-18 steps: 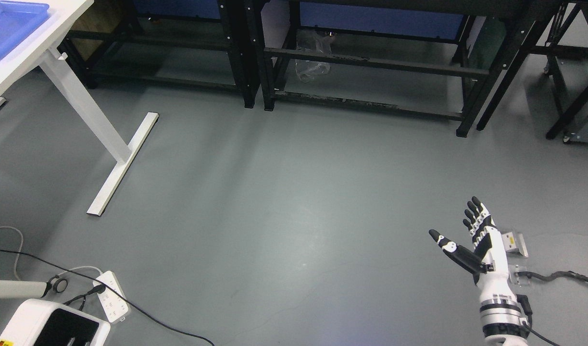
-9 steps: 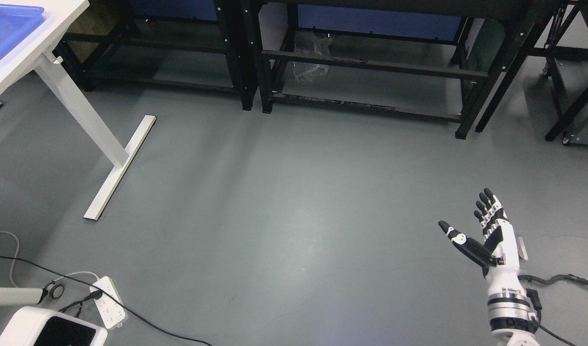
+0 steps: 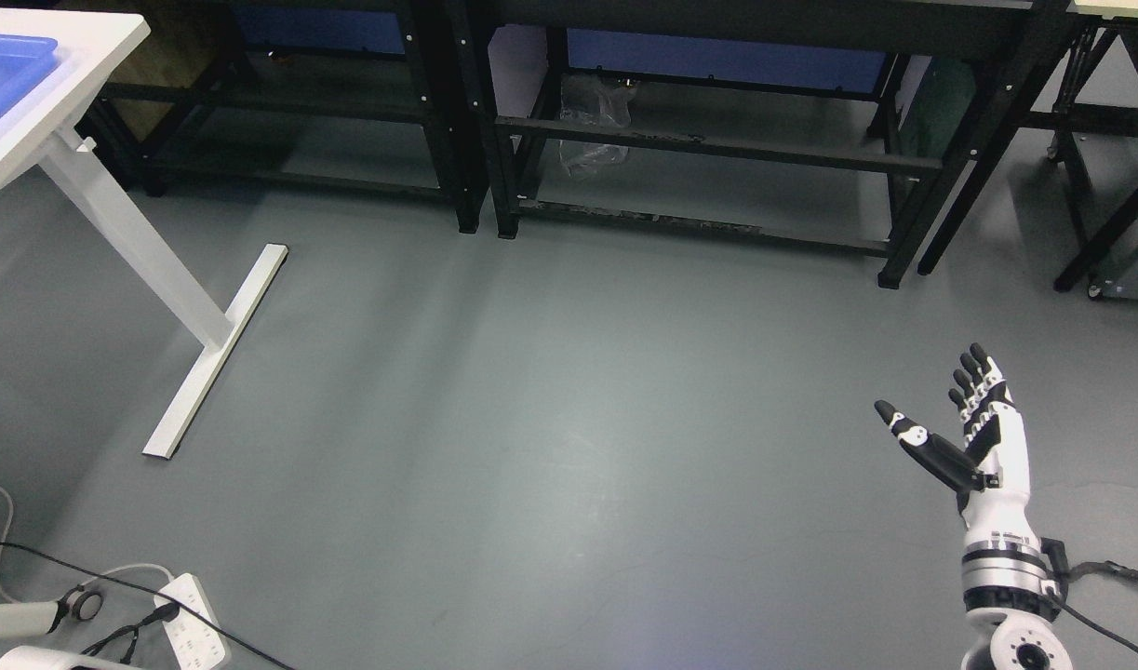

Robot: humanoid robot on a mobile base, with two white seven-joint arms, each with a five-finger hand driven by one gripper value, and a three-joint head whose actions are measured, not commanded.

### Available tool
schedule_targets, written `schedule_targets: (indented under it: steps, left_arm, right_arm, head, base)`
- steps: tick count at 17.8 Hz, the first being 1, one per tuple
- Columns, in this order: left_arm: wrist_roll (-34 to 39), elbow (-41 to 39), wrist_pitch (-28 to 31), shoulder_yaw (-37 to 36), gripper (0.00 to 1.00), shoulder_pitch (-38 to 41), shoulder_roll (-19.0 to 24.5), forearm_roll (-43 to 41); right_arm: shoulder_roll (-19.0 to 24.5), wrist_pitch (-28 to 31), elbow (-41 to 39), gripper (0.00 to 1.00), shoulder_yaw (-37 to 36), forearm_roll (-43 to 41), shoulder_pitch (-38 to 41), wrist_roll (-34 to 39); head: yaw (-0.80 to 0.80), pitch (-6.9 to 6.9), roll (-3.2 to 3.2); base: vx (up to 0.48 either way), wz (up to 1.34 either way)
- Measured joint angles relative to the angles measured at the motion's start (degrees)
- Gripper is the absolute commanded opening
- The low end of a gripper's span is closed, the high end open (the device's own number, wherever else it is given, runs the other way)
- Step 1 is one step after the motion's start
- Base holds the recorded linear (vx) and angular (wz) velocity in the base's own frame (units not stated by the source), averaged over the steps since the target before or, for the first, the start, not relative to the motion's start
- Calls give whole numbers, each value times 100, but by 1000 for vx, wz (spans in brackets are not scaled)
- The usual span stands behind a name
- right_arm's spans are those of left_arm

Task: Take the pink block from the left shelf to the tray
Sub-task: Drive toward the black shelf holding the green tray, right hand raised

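Note:
My right hand (image 3: 950,409) rises from the lower right, white and black, fingers straight and spread, thumb out to the left, holding nothing. It hangs over bare grey floor. A blue tray (image 3: 1,65) lies on the white table (image 3: 85,56) at the upper left, cut off by the frame edge. No pink block shows anywhere. The black shelf frames (image 3: 699,149) stand along the back, only their lower rails in view. The left arm is out of the picture.
The white table's leg and foot (image 3: 206,358) slant across the left floor. A power strip (image 3: 192,633) with cables lies at the lower left. A crumpled clear plastic bag (image 3: 592,126) sits under the middle shelf. Open grey floor fills the centre.
The camera has shifted: table, shelves and floor items slid left and down in the picture. My right hand has moved right and up in the frame, still spread.

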Motion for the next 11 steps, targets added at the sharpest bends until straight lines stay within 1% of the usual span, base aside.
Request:
schedule_targets:
  steps: [2, 5, 7, 11]
  left_arm:
    - [0, 0, 0, 0, 100, 0, 0, 0]
    - [0, 0, 0, 0, 100, 0, 0, 0]
    - [0, 0, 0, 0, 100, 1, 0, 0]
    - [0, 0, -2, 0, 100, 0, 0, 0]
  right_arm:
    - [-153, -160, -34, 99, -14, 363, -52, -385]
    - [-415, -230, -68, 100, 16, 830, -92, -816]
    - [-567, -350, -86, 100, 54, 1162, -66, -989]
    - [-677, -927, -111, 100, 82, 1764, 51, -1107]
  head:
    - [0, 0, 0]
    - [0, 0, 0]
    - [0, 0, 0]
    - [0, 0, 0]
  base:
    - [190, -17]
    - [209, 56]
    - [200, 115]
    - [194, 28]
